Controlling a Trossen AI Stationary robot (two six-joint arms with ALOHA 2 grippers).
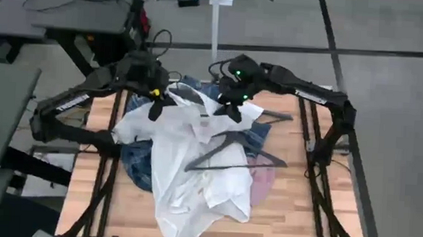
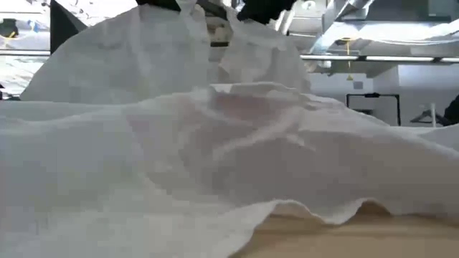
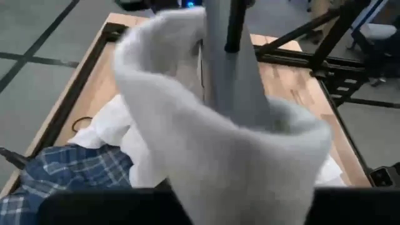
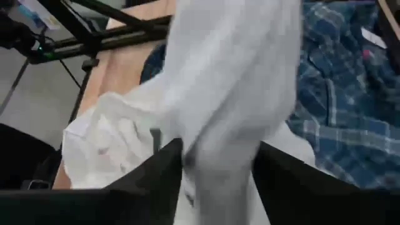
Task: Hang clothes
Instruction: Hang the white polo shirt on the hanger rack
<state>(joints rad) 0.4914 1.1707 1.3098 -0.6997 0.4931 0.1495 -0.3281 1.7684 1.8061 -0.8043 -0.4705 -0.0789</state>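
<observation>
High view: left gripper (image 1: pixel 156 103) pinching and right gripper (image 1: pixel 230 105) closing on white shirt (image 1: pixel 194 168) at collar end, lifted clear of table (image 1: pixel 294 210), likely to open it for hanger (image 1: pixel 231 152). Left jaws clamped narrow on cloth; right jaws partly apart, cloth between them. Plaid shirt (image 4: pixel 350 94) left underneath

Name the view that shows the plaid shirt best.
The right wrist view: the plaid shirt spreads broadly beside the white shirt. The left wrist view catches a corner, the high view only edges under the white shirt, the low view none.

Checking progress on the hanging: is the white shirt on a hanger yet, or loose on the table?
Partly on: a grey hanger is in its collar opening. The white shirt lies spread over the table, another hanger resting on top of it; the left gripper lifts its upper edge.
</observation>
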